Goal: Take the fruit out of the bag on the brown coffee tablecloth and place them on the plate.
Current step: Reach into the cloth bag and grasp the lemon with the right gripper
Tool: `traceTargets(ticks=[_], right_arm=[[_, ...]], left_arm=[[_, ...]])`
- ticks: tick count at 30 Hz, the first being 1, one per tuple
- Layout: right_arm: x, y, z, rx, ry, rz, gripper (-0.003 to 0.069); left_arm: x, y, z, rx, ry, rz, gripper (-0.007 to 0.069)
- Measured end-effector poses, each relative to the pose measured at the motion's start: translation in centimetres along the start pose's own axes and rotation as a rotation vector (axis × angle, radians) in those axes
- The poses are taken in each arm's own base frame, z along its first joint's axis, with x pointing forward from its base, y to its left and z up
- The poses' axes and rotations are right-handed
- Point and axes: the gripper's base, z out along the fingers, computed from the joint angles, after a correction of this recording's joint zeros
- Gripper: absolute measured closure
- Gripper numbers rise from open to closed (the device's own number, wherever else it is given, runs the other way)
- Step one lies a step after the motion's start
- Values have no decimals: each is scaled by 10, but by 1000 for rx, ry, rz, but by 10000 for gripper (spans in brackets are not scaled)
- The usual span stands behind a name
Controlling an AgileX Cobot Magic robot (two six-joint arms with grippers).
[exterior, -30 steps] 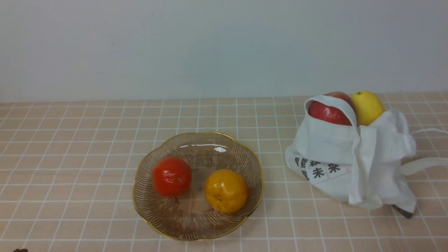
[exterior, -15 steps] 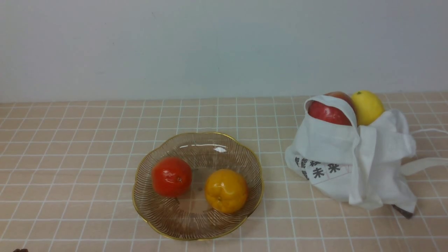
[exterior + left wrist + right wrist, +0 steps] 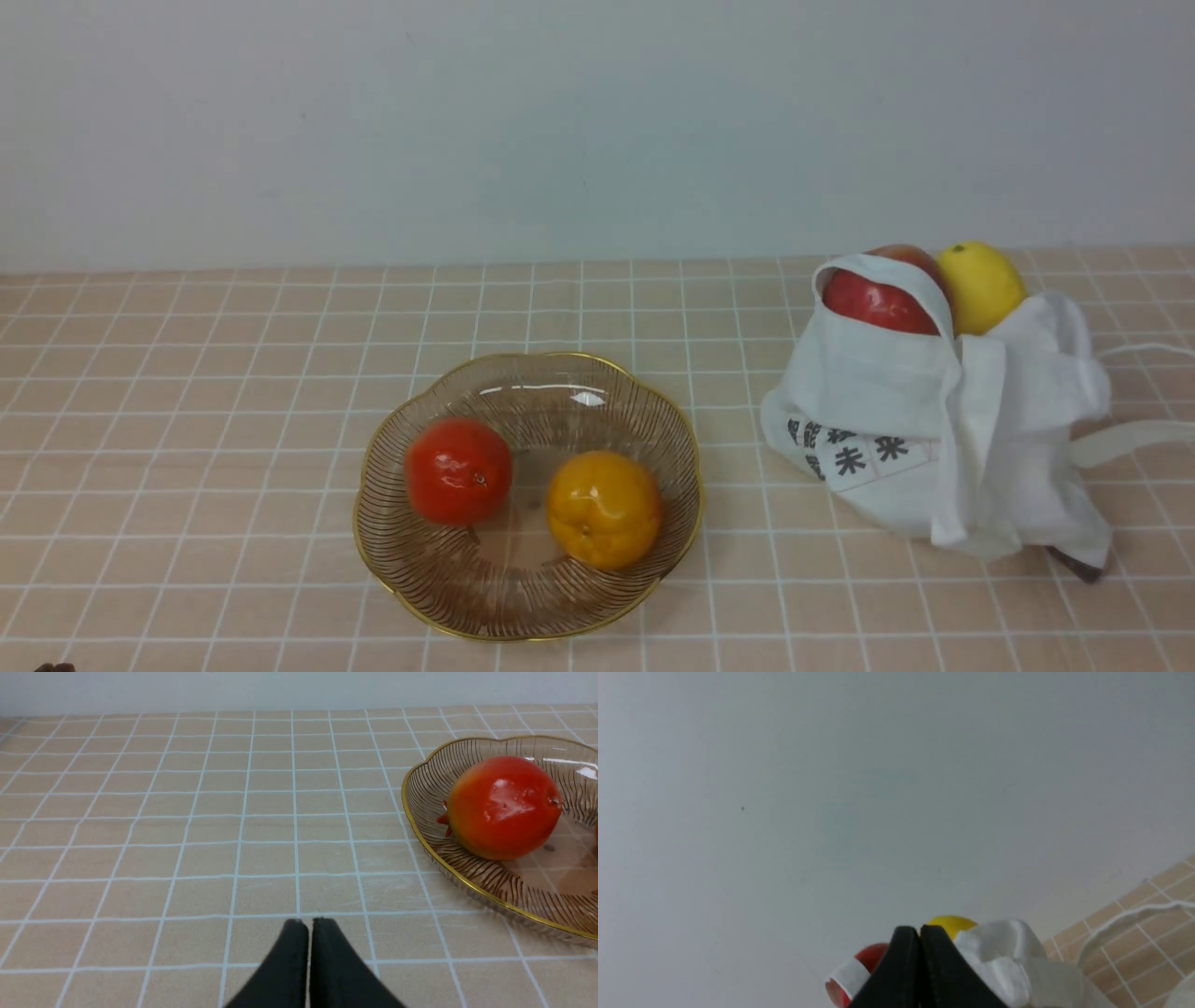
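The grid-lined tan tablecloth (image 3: 233,420) runs out of frame. On its right, the white tote bag (image 3: 868,392) partly hides two red fruits, the front one (image 3: 873,303) crossed by a strap, and a yellow lemon (image 3: 980,285) behind. Left of it, the amber glass dish (image 3: 523,373) holds a red-orange fruit (image 3: 457,471) and an orange mandarin (image 3: 604,509); the left wrist view cuts the dish off but shows the red-orange fruit's leafy calyx. Only the wrist views show the left pincer (image 3: 310,921) and right pincer (image 3: 920,928) clearly, both closed, gripping nothing.

place: cannot tell | seen: plain pale wall (image 3: 579,131) behind grid-patterned tablecloth (image 3: 233,420)
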Motion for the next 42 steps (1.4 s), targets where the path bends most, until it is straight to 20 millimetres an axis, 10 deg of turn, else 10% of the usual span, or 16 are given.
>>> traceTargets(ticks=[10,15,24,33,42], right_arm=[[-20,7,-1,-48,-175,-2,673],[-67,49,13,-77,-66,-78,673],[-98,93,113,98,698,-373,673],[-84,93,212,136,961,-448,637],[-39,67,292,95,1061,-592,293]], left_arm=[[0,0,0,0,0,0,632],[0,0,0,0,0,0,632],[0,0,0,0,0,0,632],[0,0,0,0,0,0,632],[0,0,0,0,0,0,632]])
